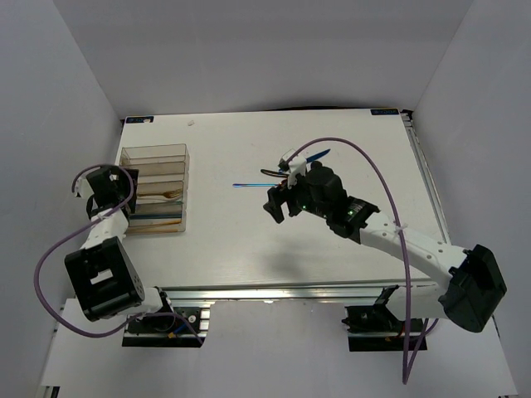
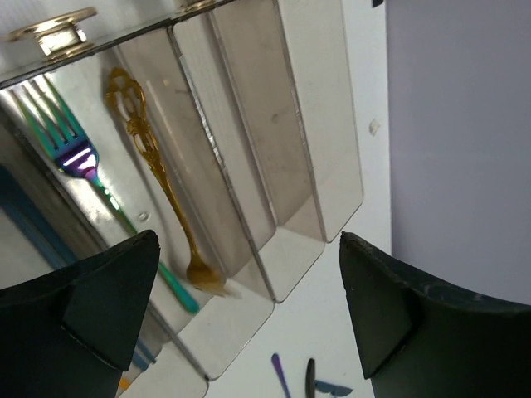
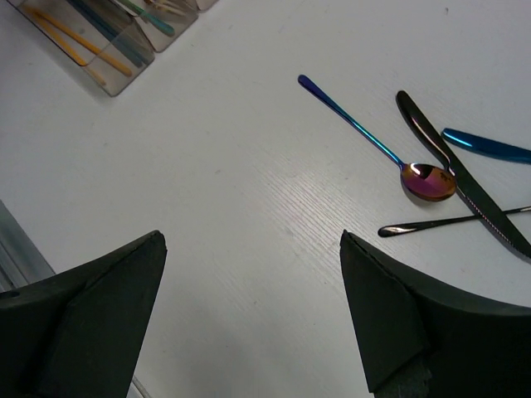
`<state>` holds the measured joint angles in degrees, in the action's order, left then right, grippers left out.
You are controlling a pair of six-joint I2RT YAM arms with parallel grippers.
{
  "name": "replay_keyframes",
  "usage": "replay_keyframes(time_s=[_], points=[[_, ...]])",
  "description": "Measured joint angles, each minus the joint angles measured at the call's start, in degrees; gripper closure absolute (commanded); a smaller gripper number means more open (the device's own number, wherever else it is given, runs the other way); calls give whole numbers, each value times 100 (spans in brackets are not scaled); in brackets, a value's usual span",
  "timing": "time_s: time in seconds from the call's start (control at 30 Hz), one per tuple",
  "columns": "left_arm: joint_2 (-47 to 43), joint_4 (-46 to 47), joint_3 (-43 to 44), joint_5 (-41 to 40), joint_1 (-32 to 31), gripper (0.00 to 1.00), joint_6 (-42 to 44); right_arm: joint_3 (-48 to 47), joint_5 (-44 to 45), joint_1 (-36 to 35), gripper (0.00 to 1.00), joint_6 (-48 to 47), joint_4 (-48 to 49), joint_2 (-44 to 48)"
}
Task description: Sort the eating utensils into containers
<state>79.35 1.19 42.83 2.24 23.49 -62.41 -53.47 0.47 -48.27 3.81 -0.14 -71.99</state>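
Drop-off looks done: your left hand (image 2: 247,278) hangs spread over the organiser (image 2: 295,124), gold fork (image 2: 154,157) inside. Next, close your spread right hand (image 3: 253,278) on the rainbow spoon (image 3: 375,143), well right of the organiser.

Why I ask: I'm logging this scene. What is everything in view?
organiser: one, clear brownish, table's left
iridescent fork: one, green-purple, in organiser
gold utensil: one, ornate, in organiser
orange sticks: two, in organiser's end compartment
rainbow spoon: one, loose on table
black knife: one, beside spoon
blue knife: one, beside black knife
thin dark utensil: one, crossing black knife
table: one, white
left arm: black-white, jaws open by organiser
right arm: black-white, jaws open above table
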Motion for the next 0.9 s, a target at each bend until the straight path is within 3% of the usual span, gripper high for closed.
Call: replay_keyframes(time_s=[0.23,0.4,0.47,0.63,0.7,0.8,0.9], points=[[-387,-1141,358,-98,-2,2,702,-219,15,273,11,341,-229,-452],[-645,-1534,743,-31,-238,2,1615,-892,417,520,11,861,-656,-1115],[-564,-1882,1231,-258,-769,2,2105,-953,772,597,11,1158,-750,-1233],[481,-2302,3187,-573,-3198,2,3696,-535,1029,1003,11,1770,-938,-826],[1023,-2420,3751,-417,-3893,2,4382,-190,1029,1209,11,1880,-1019,-389],[1722,-2463,4094,-33,-4531,3,5235,275,1027,1377,11,1941,-1134,330],[2527,-2533,4382,350,-4774,5,5969,619,885,1379,11,1958,-1268,925]])
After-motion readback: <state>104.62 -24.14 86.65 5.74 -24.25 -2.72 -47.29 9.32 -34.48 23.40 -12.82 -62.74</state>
